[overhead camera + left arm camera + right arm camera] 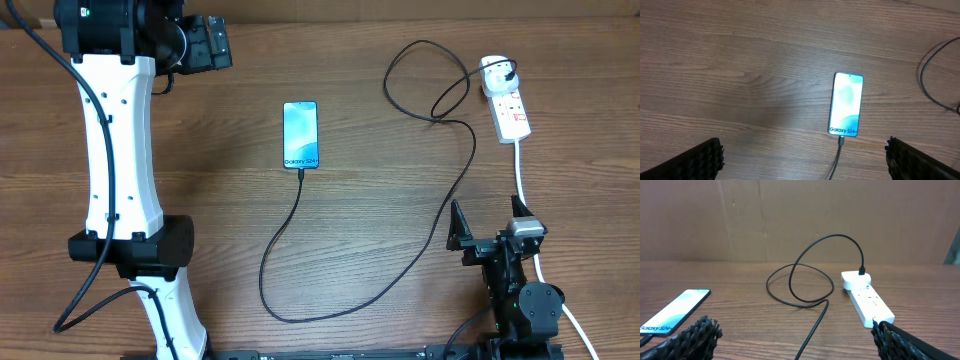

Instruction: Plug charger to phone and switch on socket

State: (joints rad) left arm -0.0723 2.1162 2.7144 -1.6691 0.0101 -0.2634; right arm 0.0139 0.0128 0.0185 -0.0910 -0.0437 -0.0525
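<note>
- Lower right: the right hand [791,326] hangs wide open and empty, low over the bench [380,60], well placed to reach the socket.
- Centre: the charger [472,150] appears seated in the lower end of the phone [301,134], its cable slack so nothing tugs.
- Upper right: the socket [512,110] carries the charger's far end; whether it is switched on cannot be told.
- Upper left: the left hand [802,142] is spread wide and empty, high above the bench to the left of the phone.

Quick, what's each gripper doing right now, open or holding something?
Left gripper: open, holding nothing.
Right gripper: open, holding nothing.
</note>
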